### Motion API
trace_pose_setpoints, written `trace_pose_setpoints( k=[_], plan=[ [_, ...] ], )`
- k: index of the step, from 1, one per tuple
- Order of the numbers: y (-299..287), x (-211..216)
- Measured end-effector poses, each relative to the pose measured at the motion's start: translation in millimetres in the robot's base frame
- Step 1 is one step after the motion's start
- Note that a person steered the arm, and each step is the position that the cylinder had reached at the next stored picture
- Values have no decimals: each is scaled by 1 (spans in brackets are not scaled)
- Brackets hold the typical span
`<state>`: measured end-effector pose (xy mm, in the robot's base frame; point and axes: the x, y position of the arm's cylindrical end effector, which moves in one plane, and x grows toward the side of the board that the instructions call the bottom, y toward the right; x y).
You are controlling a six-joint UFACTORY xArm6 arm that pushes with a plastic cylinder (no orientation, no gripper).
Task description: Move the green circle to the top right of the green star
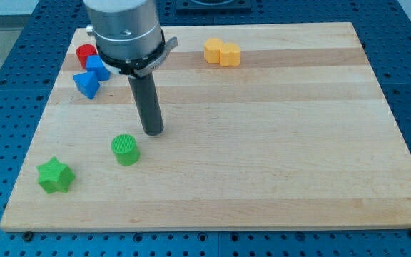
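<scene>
The green circle (125, 149) lies on the wooden board at the lower left. The green star (54, 175) lies further to the view's left and a little lower, near the board's bottom left corner. The circle stands up and to the right of the star, with a clear gap between them. My tip (153, 131) rests on the board just above and to the right of the green circle, a short gap away, not touching it.
A red block (85, 53) and two blue blocks (97, 68) (86, 84) cluster at the board's top left. Two yellow blocks (213, 51) (230, 54) sit side by side at the top centre. The board (262, 143) is edged by a blue perforated table.
</scene>
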<state>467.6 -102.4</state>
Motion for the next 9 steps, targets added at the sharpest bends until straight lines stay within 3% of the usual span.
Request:
trace_pose_setpoints(
  k=[6,9],
  plan=[
    [-16,20],
    [-36,50]
  ],
)
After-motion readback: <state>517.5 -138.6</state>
